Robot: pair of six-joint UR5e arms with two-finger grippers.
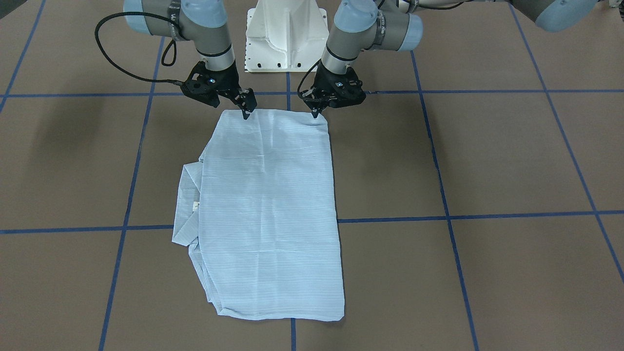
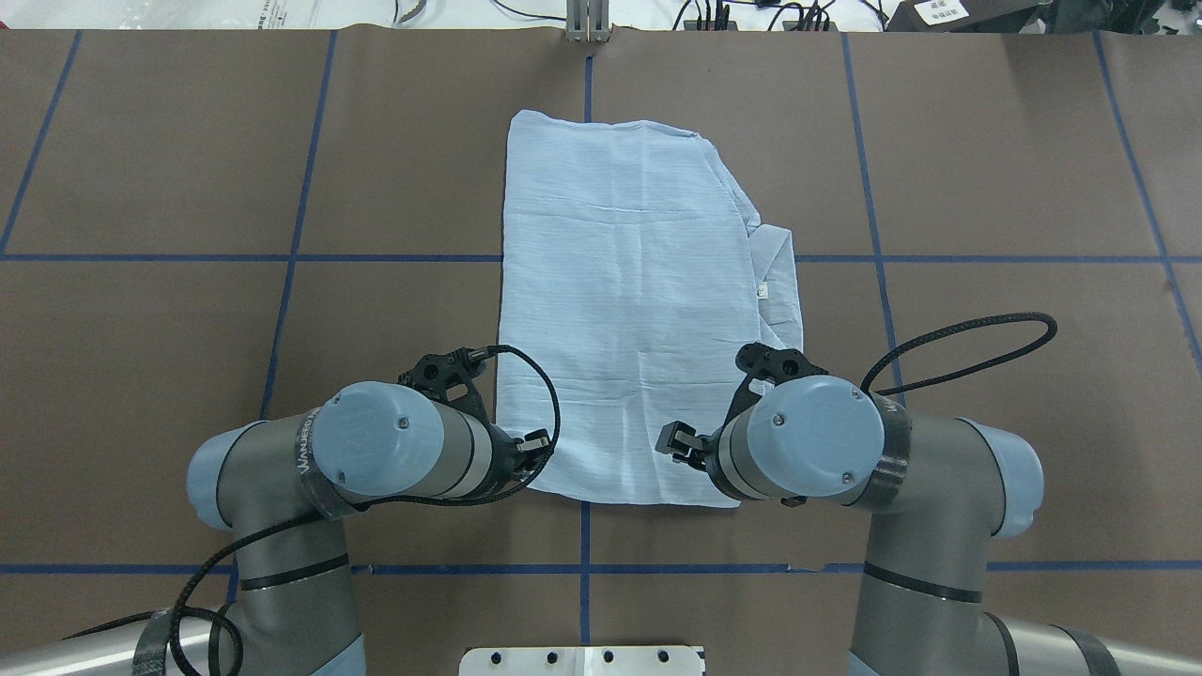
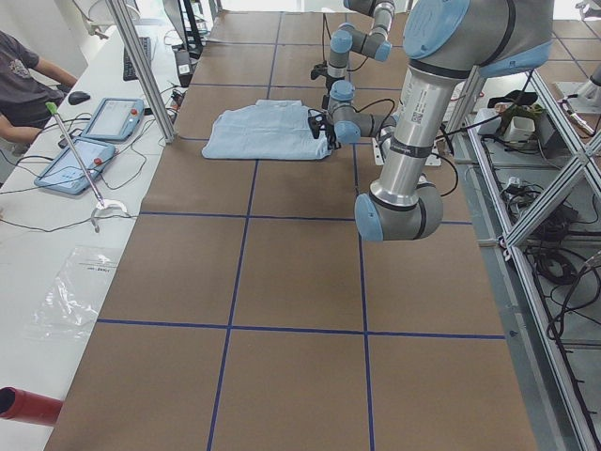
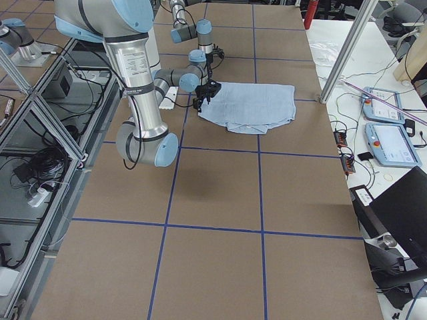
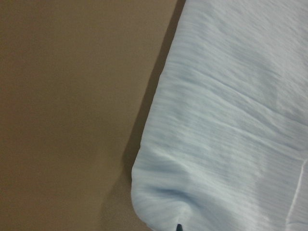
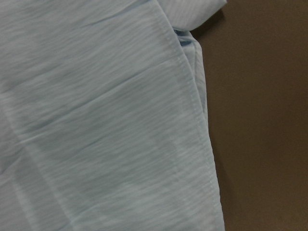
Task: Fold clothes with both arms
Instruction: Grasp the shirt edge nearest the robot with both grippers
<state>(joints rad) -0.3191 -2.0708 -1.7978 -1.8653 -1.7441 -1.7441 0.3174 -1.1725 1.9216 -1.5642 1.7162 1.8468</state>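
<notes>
The pale-blue striped shirt (image 1: 273,209) lies folded into a long rectangle on the brown table, its collar (image 1: 187,204) sticking out on one side. It also shows in the overhead view (image 2: 620,310). My left gripper (image 1: 315,115) has its fingers together at one near corner of the shirt; the left wrist view shows that corner (image 5: 163,202) puckered at the fingertip. My right gripper (image 1: 245,115) has its fingers open just above the other near corner. In the right wrist view the shirt's hemmed edge (image 6: 192,110) lies flat and no fingers show.
The white pedestal base (image 1: 285,34) stands just behind the grippers. Blue tape lines (image 1: 438,217) mark the brown table (image 1: 487,156) in a grid. Tablets (image 3: 99,117), a metal post (image 3: 141,66) and an operator (image 3: 23,75) are at the table's far side.
</notes>
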